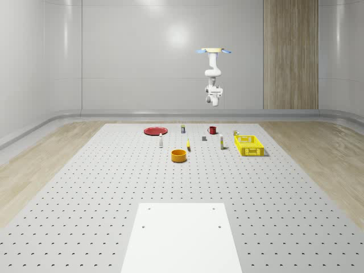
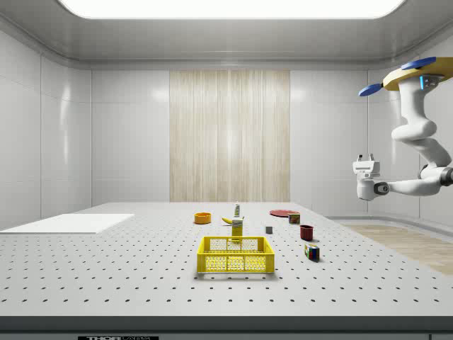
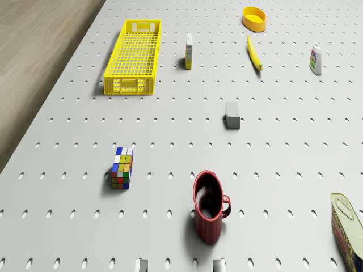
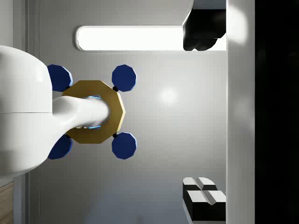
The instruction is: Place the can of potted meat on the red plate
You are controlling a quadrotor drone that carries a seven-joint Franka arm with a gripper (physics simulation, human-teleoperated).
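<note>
The robot arm hangs high above the far edge of the worktop (image 1: 182, 187) with its empty claw (image 2: 366, 159) spread and pointing up, so the meat can (image 3: 347, 229) waits beside the red mug (image 3: 209, 212), apart from the red plate (image 1: 154, 131).

No readable text anywhere. Potted meat can (image 3: 347, 229): label shows green and yellow patches, lettering not legible. Small white bottle (image 3: 316, 59): coloured label, no words made out. Upright box (image 3: 189, 50) by the yellow crate (image 3: 134, 55): markings unreadable. A faint strip along the side view's lower edge (image 2: 117, 338) cannot be deciphered.
</note>
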